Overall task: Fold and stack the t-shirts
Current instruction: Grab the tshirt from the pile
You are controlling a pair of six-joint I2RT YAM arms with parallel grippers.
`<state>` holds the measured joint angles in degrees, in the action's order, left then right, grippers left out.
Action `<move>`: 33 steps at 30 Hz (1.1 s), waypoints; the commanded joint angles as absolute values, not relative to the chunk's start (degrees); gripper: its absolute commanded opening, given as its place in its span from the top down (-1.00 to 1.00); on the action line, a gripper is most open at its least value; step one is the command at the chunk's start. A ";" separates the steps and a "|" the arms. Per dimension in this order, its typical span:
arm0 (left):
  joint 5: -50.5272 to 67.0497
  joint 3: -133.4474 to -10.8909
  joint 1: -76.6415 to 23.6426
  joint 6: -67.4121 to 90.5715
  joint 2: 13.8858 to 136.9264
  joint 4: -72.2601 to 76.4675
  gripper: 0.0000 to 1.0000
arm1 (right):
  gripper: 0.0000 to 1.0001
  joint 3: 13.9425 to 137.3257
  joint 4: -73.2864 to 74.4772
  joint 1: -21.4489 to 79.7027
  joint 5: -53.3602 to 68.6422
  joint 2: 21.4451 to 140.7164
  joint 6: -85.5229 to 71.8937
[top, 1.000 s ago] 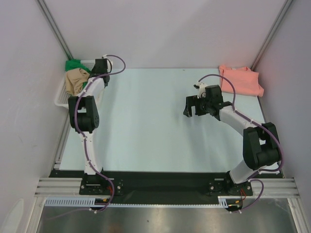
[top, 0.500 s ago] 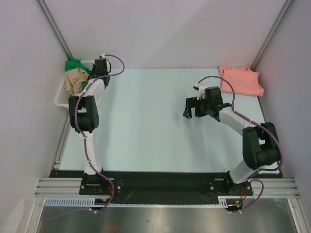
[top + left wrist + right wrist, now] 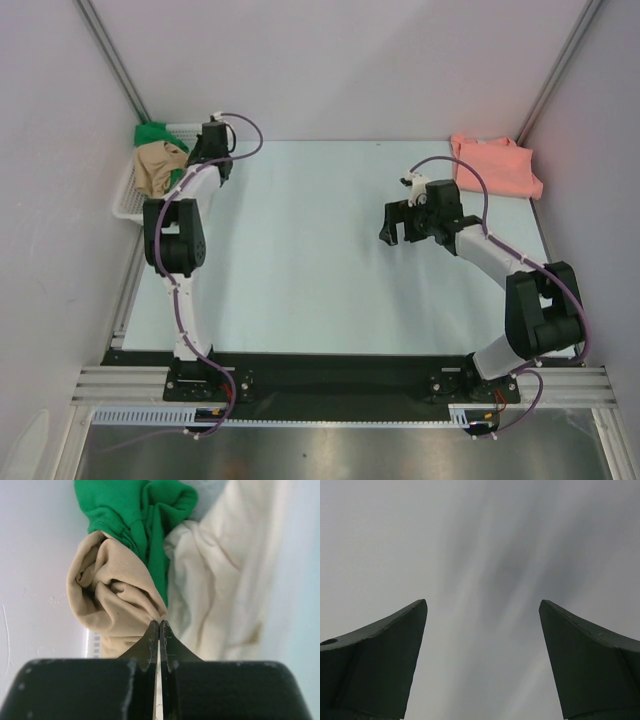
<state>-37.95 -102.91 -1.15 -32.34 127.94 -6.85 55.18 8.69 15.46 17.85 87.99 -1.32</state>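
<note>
Left wrist: left claw (image 3: 159, 623) clamps tan t-shirt (image 3: 107, 600) (three bunched); right claw (image 3: 482, 601) apart.

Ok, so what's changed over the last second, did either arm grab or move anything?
The left gripper, shut on a fold of the tan shirt, has drifted slightly right, away from the basket. The right arm's elbow has swung nearer its base, while the right gripper stays open in about the same spot. The pink shirt and green shirt lie as before.

Creased matt cloth tan t-shirt (image 3: 107, 597), matt black left claw (image 3: 159, 625), plastic basket (image 3: 123, 203)
</note>
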 commanded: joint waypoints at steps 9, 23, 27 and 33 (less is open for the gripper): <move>-32.79 -99.58 -8.78 -17.69 109.53 -20.19 0.99 | -0.99 51.95 8.96 14.77 16.17 79.20 7.19; -28.04 -100.89 -15.82 -16.52 90.62 -23.64 0.99 | -0.99 46.23 10.20 10.29 17.40 69.26 8.61; -26.63 -108.79 -18.88 -16.78 89.56 -23.91 0.99 | -0.99 46.23 10.11 9.06 18.28 68.47 8.26; -29.17 -123.03 -29.25 -25.91 92.27 -15.94 0.99 | -0.99 45.00 9.84 6.95 19.69 65.75 6.33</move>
<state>-28.82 -115.48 -23.64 -20.36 93.65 -24.93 45.41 11.22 7.86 18.02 68.53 7.33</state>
